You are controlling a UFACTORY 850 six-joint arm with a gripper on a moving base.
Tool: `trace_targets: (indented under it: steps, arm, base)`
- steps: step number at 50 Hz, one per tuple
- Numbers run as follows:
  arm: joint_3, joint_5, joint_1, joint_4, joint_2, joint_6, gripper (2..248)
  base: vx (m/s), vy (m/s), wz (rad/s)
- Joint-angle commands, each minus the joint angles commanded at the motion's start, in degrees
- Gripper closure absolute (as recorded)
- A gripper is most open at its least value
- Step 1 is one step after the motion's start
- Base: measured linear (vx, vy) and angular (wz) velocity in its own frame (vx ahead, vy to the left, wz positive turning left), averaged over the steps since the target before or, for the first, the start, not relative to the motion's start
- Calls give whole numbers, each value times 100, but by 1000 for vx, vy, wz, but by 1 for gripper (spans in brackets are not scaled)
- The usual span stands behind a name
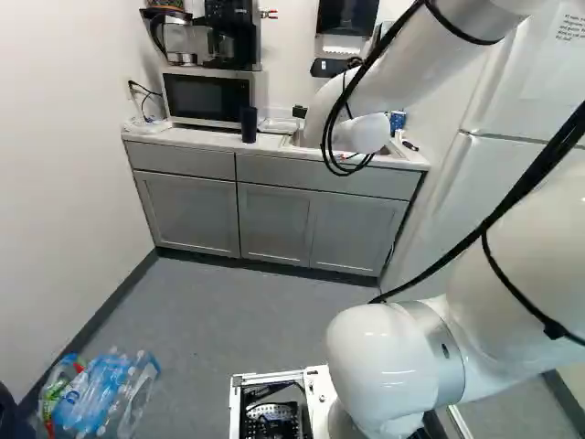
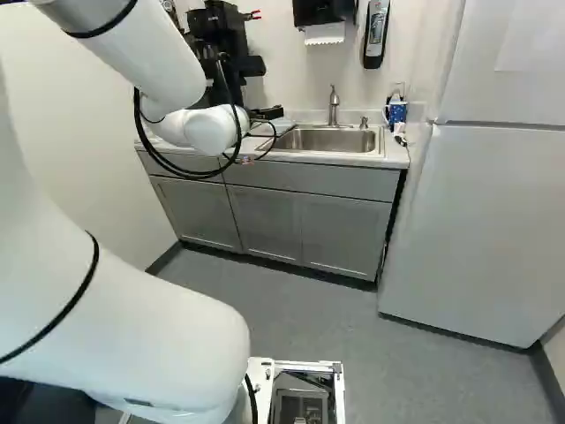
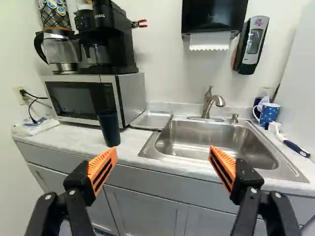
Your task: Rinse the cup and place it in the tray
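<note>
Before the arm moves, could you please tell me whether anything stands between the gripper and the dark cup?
Nothing visible does: past the open gripper, the dark cup stands near the counter's front edge, with the microwave behind it. The cup is ahead of one jaw, not midway between them.

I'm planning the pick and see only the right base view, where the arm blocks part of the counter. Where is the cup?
Observer: In the wrist view, the cup stands upright on the counter, in front of the microwave.

Operator: Thanks. Is the gripper ready to take it?

Observer: The gripper is open, with nothing gripped.

Operator: And the tray, for afterwards?

Observer: The metal tray lies between the microwave and the sink.
</note>
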Motion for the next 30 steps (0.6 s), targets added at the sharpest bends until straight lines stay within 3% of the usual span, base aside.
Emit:
trace_targets:
  steps: [30]
  arm:
    - [-462,-367,0,0,-109,0,3]
  base:
    - [0,0,0]
